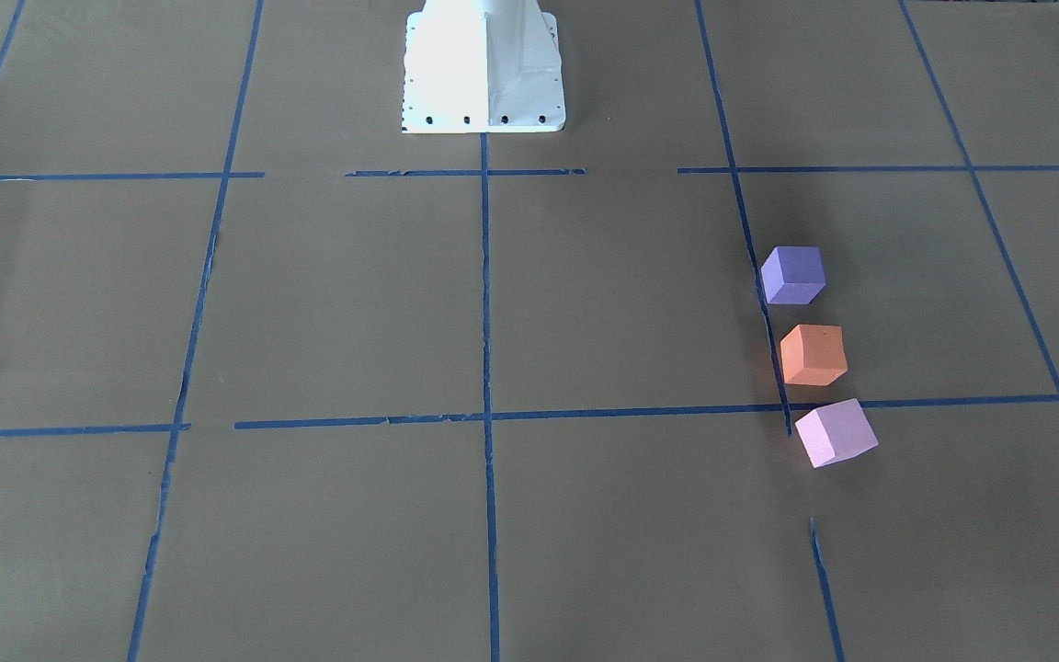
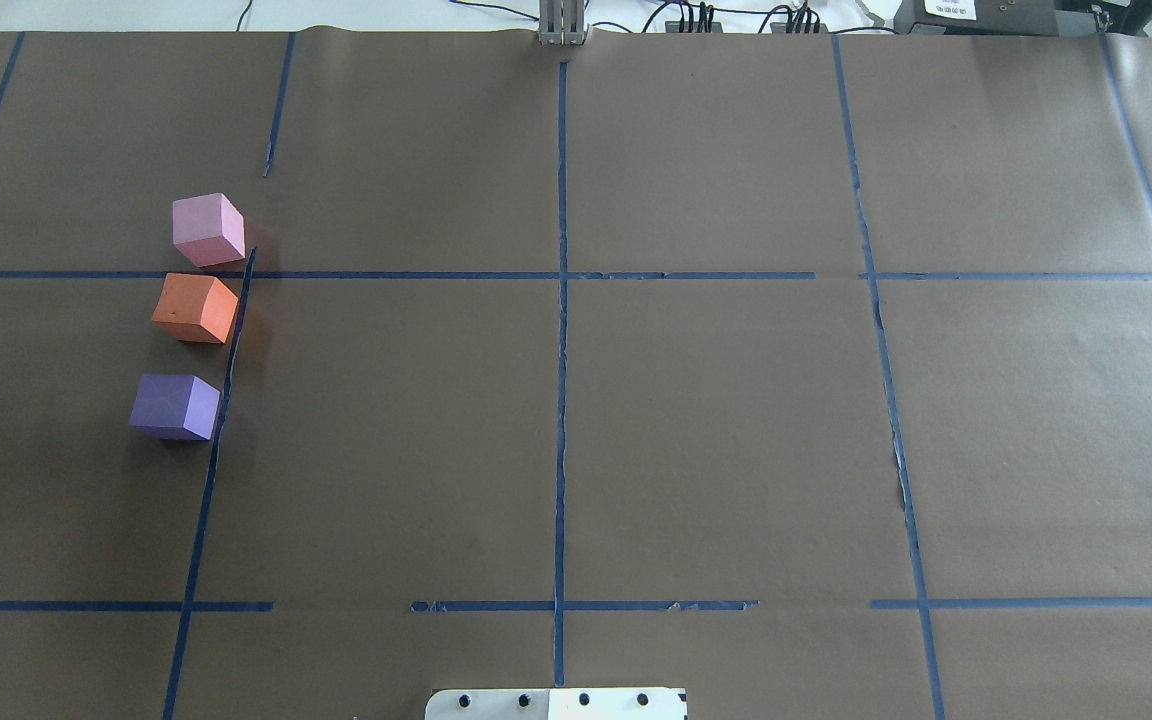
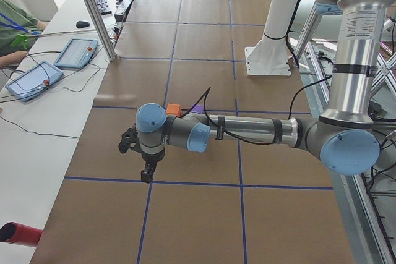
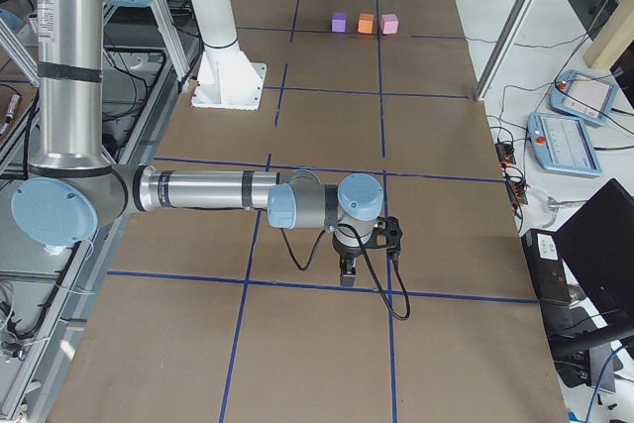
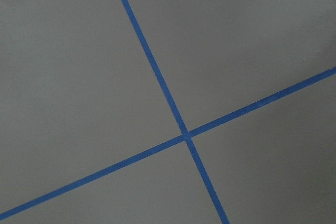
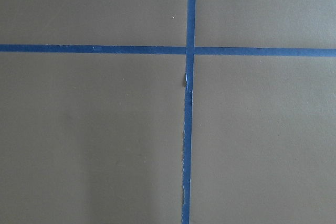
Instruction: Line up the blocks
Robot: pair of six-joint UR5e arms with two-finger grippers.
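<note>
The three blocks stand in a row beside a blue tape line on my left side of the table. In the overhead view the pale pink block (image 2: 208,229) is farthest, the orange block (image 2: 196,308) in the middle, the dark purple block (image 2: 175,406) nearest. They also show in the front view: purple (image 1: 793,274), orange (image 1: 813,354), pink (image 1: 835,432). My left gripper (image 3: 145,174) hangs above the table, apart from the blocks. My right gripper (image 4: 349,274) hangs far from them at the other end. Open or shut, I cannot tell for either. Both wrist views show only paper and tape.
Brown paper with a blue tape grid (image 2: 561,400) covers the table. The white robot base (image 1: 483,69) stands at the robot's edge. Teach pendants (image 3: 59,63) and cables lie on the operators' side, beyond a metal frame post (image 3: 93,10).
</note>
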